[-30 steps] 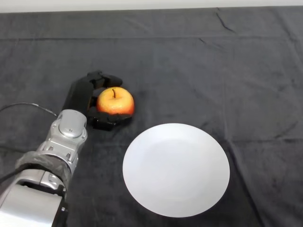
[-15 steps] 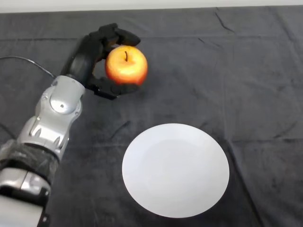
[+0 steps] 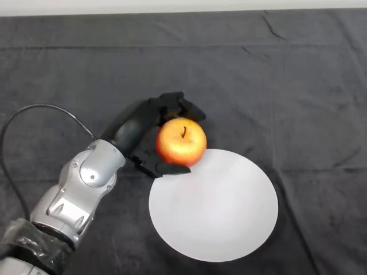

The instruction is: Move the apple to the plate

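Table [image 3: 298, 86], dark-clothed; white plate [image 3: 223, 217] set upon it. Apple [image 3: 182, 142] is held in the curled left hand [image 3: 146, 129], over the plate's upper-left rim. If released here, a roll off the rim onto the cloth is risked.

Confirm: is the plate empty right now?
Empty: the plate shows only bare white; the apple, held in the left hand, overlaps only its upper-left rim.

Table [image 3: 298, 86], dark cloth cover; white plate [image 3: 221, 215] lies on it.

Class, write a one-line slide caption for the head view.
Left hand grips the apple at the white plate's upper-left rim.
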